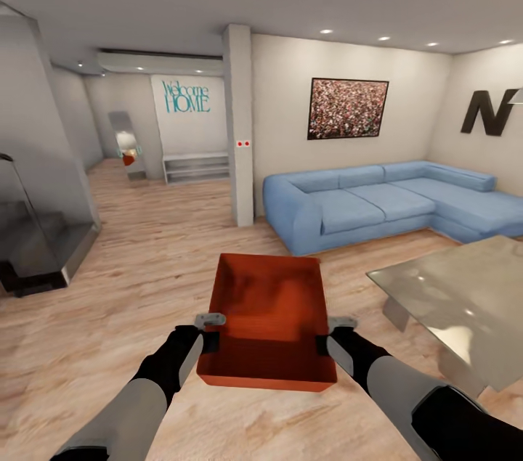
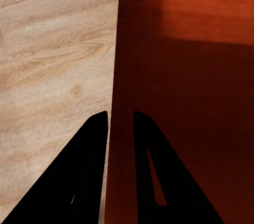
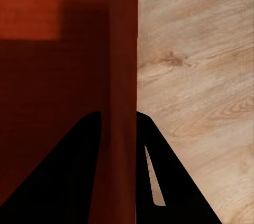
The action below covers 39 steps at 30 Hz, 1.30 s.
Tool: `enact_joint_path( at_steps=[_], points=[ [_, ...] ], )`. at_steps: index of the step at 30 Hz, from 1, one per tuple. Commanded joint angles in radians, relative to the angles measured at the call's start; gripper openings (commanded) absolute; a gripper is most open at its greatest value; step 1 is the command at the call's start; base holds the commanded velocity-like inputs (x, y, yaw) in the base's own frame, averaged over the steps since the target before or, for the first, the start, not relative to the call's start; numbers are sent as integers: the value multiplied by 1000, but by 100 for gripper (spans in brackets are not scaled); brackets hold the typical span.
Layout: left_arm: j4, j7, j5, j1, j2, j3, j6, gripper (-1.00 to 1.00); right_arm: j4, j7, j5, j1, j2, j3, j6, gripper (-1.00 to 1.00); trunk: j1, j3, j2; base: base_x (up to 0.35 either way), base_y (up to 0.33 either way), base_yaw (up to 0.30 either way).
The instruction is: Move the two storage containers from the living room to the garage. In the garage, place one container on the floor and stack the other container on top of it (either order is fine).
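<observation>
Squarely between both arms hangs the orange-red rectangular open-top storage bin (image 1: 269, 316), above light wood plank flooring (image 1: 131, 258), in front of the blue sofa (image 1: 378, 203). Left gripper (image 2: 120, 123) and right gripper (image 3: 119, 123) have jaws clamped on opposite side walls, the bin's long axis pointing ahead.

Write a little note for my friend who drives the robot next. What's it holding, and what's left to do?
Left end effector: shut on the storage container's left wall.
Right end effector: shut on its right wall.
The container is carried above the wood floor in the living room, near the blue sofa and glass table.
Done: one container picked up.
Left: carry it to the garage, set it down, fetch and stack the second.
</observation>
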Motion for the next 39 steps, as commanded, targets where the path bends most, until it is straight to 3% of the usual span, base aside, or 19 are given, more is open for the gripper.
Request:
enact_joint_path(
  at_steps=[1, 39],
  points=[
    [-13, 6, -21, -1, 1, 13, 7, -100, -3, -5, -46, 1, -1, 61, 1, -100, 0, -1, -1, 0, 0, 300],
    [-13, 6, -22, -1, 1, 10, 7, -100, -3, -5, -46, 1, -1, 61, 1, -100, 0, -1, -1, 1, 0, 297]
  ],
)
